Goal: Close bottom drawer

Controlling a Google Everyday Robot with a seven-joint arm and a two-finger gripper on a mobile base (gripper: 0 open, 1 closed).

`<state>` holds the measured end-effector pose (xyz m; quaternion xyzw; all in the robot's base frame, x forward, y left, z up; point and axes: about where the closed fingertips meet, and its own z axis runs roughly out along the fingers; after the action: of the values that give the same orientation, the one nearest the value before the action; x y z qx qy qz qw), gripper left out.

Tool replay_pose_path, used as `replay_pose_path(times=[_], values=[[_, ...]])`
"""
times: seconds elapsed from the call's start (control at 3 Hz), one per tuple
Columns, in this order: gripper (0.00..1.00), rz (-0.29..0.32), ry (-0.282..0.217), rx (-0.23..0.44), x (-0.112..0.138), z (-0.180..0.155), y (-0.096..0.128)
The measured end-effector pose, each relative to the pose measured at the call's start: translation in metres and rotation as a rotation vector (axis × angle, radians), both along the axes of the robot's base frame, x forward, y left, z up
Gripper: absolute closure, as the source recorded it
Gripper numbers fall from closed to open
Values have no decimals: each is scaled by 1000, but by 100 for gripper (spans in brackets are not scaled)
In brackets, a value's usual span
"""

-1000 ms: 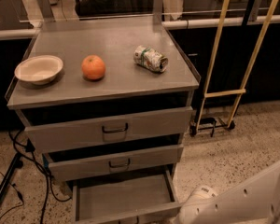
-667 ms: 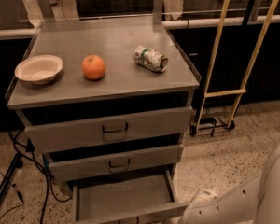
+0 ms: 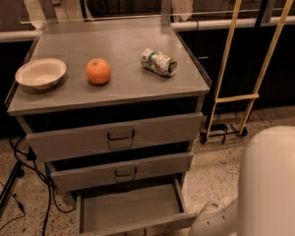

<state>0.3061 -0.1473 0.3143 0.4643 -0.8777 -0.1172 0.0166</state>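
Grey metal cabinet (image 3: 123,43) with three drawers, seen from above and from the front. At its foot, the bottom drawer (image 3: 130,210), standing far out toward the camera, well past the two above it; grey floor and side walls open to view, front cut by the lower edge of the view. Middle drawer (image 3: 152,167) and top drawer (image 3: 157,132) each out only a little, with a dark gap above each front and a dark bar handle in the middle of each.

On the cabinet top, in a row from left to right: a pale bowl (image 3: 41,73), an orange (image 3: 98,71), a can (image 3: 159,62) lying on its side. All three apart from each other.

At the lower right, the white arm (image 3: 273,181), large and rounded. Lower and to its left, a smaller white end part (image 3: 214,221), just beside the right front corner of the bottom drawer; touching it or not, cannot tell. Gripper not in view, somewhere past the lower edge where the end part is cut; how far open, and holding something or not, cannot tell.

Right of the cabinet, a hand truck (image 3: 236,97) with yellow rails, upright against the dark counter (image 3: 285,58) behind. Left of the cabinet, dark cables (image 3: 19,156) on the speckled floor (image 3: 216,166).
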Motion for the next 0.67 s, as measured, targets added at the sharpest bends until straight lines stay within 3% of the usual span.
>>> replay_pose_path(times=[0.33, 0.67], values=[[100, -34, 46, -10, 10, -47, 6], [100, -35, 46, -10, 10, -47, 6]])
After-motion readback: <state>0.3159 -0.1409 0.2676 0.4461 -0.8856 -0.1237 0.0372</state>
